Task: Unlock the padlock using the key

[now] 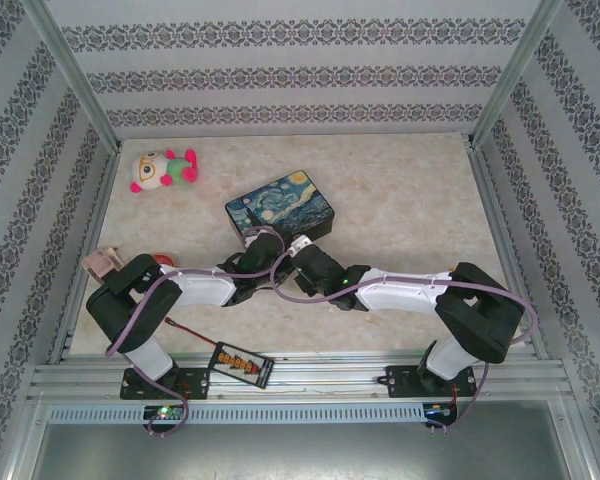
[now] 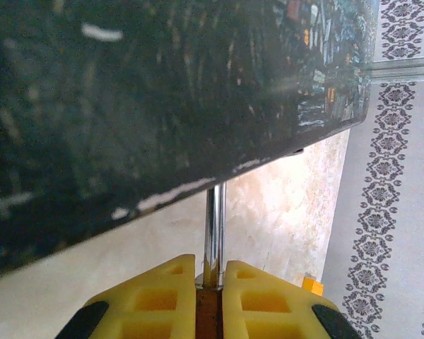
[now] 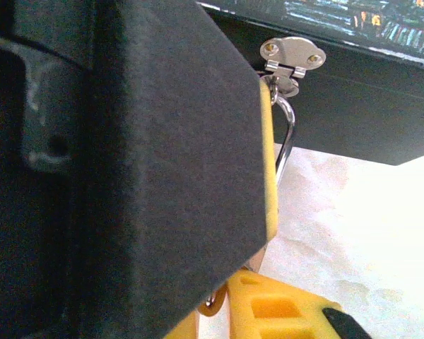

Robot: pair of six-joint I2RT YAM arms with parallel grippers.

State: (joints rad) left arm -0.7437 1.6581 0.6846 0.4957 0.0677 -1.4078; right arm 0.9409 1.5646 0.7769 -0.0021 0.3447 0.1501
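Left hand (image 2: 210, 277) pinches the padlock (image 2: 209, 318) by its small, stiff, slick brass body; right hand (image 3: 219, 321) grip: cannot tell.

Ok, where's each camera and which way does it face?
Top external: above and behind the robot, looking down at the table; left arm, right arm show.
Left wrist: on its arm, facing the tin box; left claw pinches the padlock.
Right wrist: on its arm, facing the box's hasp; a yellow finger shows.
Shared by wrist views: the shackle.
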